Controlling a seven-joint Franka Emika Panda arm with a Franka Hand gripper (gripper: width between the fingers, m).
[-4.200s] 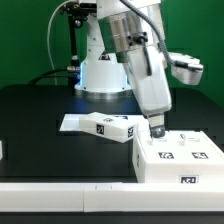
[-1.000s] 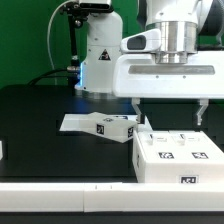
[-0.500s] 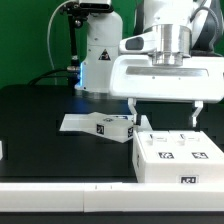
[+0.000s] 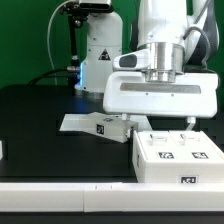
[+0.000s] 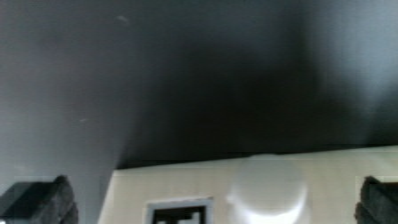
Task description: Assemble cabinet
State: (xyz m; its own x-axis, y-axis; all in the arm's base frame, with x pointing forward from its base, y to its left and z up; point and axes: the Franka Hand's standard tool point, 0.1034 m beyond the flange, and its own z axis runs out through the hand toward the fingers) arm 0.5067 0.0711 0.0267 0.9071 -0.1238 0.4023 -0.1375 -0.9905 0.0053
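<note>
The cabinet's white box point(image 4: 175, 157), with black-and-white tags on its top and front, lies at the front on the exterior view's right. My gripper point(image 4: 162, 122) hangs just above its far edge, open wide, with one finger point(image 4: 135, 121) at the box's left end and the other near its right end. It holds nothing. In the wrist view the two dark fingertips point(image 5: 36, 200) flank the white box point(image 5: 267, 185), and my gripper point(image 5: 208, 205) is spread across it. Lower white tagged parts point(image 4: 100, 126) lie on the black table to the left of the box.
The white domed robot base point(image 4: 100, 62) stands at the back. A white strip point(image 4: 60, 195) runs along the table's front edge. A small white object point(image 4: 2, 150) shows at the exterior view's left edge.
The hand has turned broadside and come down toward the far edge of the box. The box and the tagged parts have not moved.
</note>
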